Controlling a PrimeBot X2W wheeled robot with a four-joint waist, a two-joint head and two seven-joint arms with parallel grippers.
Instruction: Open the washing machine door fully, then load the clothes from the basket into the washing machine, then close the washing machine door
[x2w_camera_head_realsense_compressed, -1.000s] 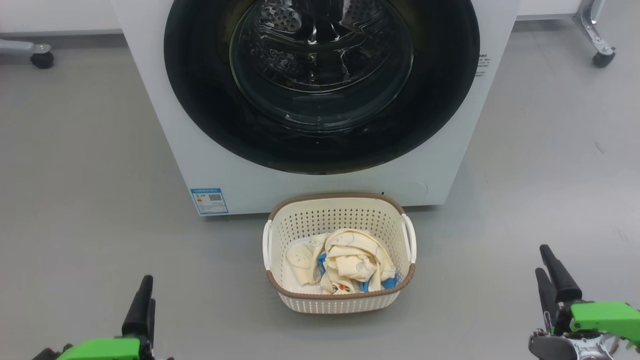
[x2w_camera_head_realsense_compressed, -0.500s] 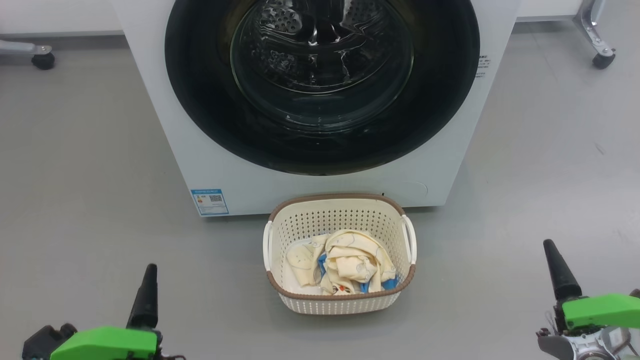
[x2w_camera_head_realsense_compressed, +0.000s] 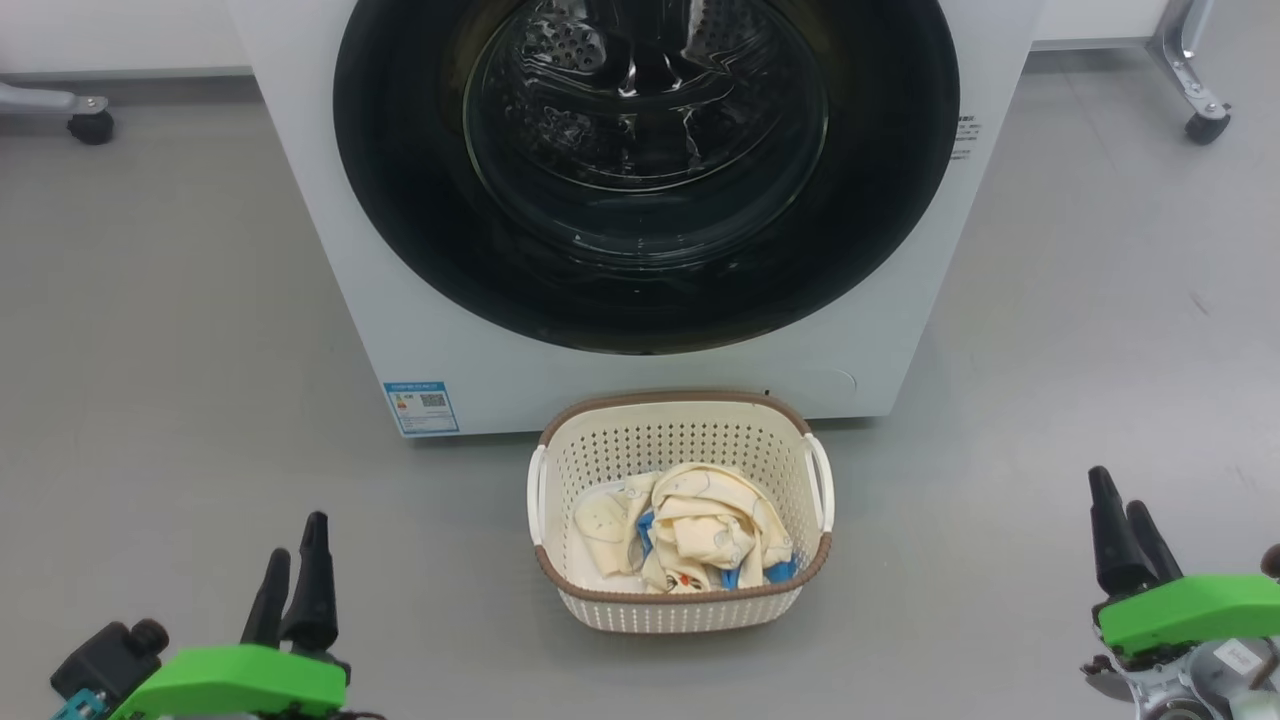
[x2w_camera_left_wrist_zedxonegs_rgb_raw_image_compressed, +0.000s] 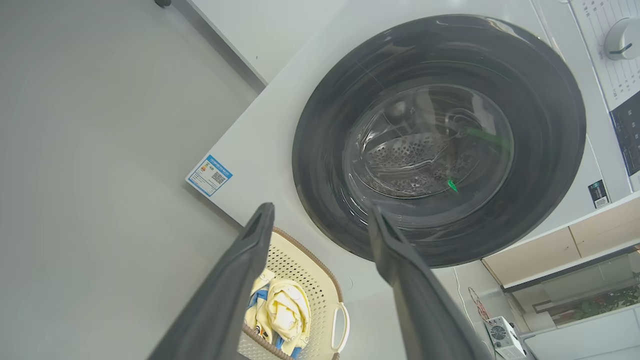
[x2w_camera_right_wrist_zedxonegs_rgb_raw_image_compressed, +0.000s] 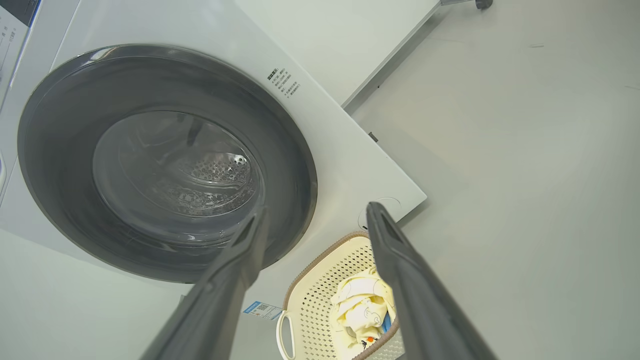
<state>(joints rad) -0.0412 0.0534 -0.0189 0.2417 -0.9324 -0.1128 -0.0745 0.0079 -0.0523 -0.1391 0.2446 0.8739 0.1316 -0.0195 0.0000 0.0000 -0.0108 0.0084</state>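
The white washing machine (x2w_camera_head_realsense_compressed: 880, 340) fills the top of the head view, and its round black-rimmed door (x2w_camera_head_realsense_compressed: 420, 230) lies flush against the front. On the floor just before it stands the cream basket (x2w_camera_head_realsense_compressed: 680, 615) holding crumpled cream-yellow clothes (x2w_camera_head_realsense_compressed: 700, 525) with blue patches. My left gripper (x2w_camera_head_realsense_compressed: 295, 545) is low at the left, open and empty, well clear of the basket. My right gripper (x2w_camera_head_realsense_compressed: 1125, 500) is low at the right, also open and empty. Both wrist views look up at the door (x2w_camera_left_wrist_zedxonegs_rgb_raw_image_compressed: 550, 120) (x2w_camera_right_wrist_zedxonegs_rgb_raw_image_compressed: 50, 150) and down on the basket (x2w_camera_left_wrist_zedxonegs_rgb_raw_image_compressed: 325, 280) (x2w_camera_right_wrist_zedxonegs_rgb_raw_image_compressed: 310, 300).
Grey floor spreads on both sides of the machine. Caster wheels of frames stand at the far left (x2w_camera_head_realsense_compressed: 90, 125) and far right (x2w_camera_head_realsense_compressed: 1205, 125). A blue label (x2w_camera_head_realsense_compressed: 420, 405) sits low on the machine's front. The control dial (x2w_camera_left_wrist_zedxonegs_rgb_raw_image_compressed: 622, 37) shows in the left wrist view.
Both grippers have turned about their wrists, each showing two separate fingertips now. The left gripper has risen slightly. The head view has shifted down a little.
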